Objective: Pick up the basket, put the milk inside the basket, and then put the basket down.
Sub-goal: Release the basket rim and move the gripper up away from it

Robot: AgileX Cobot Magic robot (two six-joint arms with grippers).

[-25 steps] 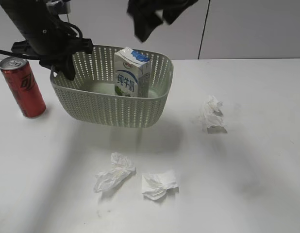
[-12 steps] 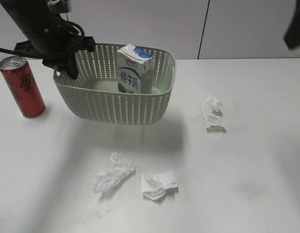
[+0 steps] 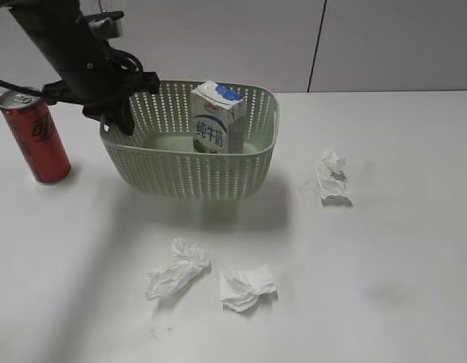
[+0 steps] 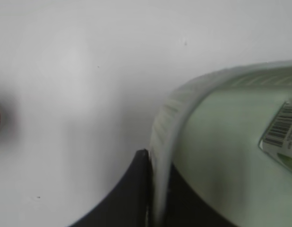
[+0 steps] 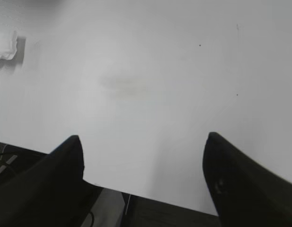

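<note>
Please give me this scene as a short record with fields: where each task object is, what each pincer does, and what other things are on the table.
basket: left end held at the rim
milk: inside basket, upright, slightly tilted
left pincer: shut on basket rim
right pincer: open, empty, above bare table
soda can: upright, left of basket
paper wads: two in front of basket, one right

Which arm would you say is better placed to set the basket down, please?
Left: its pincer is clamped on the basket rim, milk inside. The right pincer is open over bare table.
</note>
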